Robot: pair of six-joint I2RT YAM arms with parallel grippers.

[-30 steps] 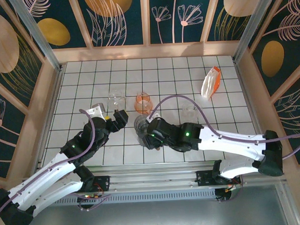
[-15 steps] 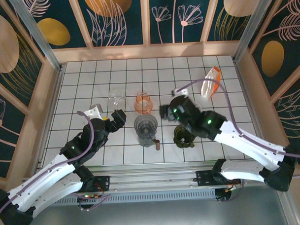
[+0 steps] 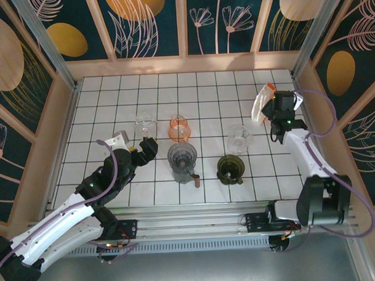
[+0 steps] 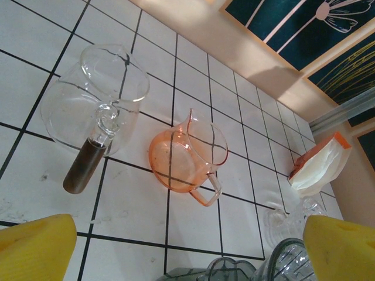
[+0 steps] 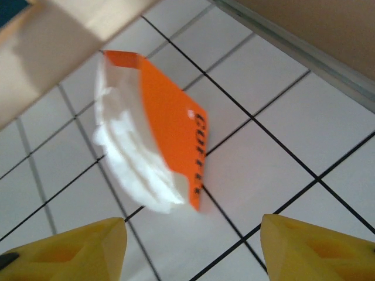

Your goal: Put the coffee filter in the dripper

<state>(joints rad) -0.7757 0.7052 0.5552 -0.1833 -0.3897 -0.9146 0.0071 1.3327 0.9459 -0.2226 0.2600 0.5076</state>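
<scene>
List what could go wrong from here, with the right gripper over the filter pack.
1. The filters lie stacked in the pack; the open right gripper may pinch several or drag the whole pack.
2. The wall is close beside it; a finger could strike it.
3. The glass cup stands between pack and green dripper and might get knocked.

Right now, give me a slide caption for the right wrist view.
Open right gripper hovers above an orange pack of white coffee filters lying on the white tiled table.
</scene>
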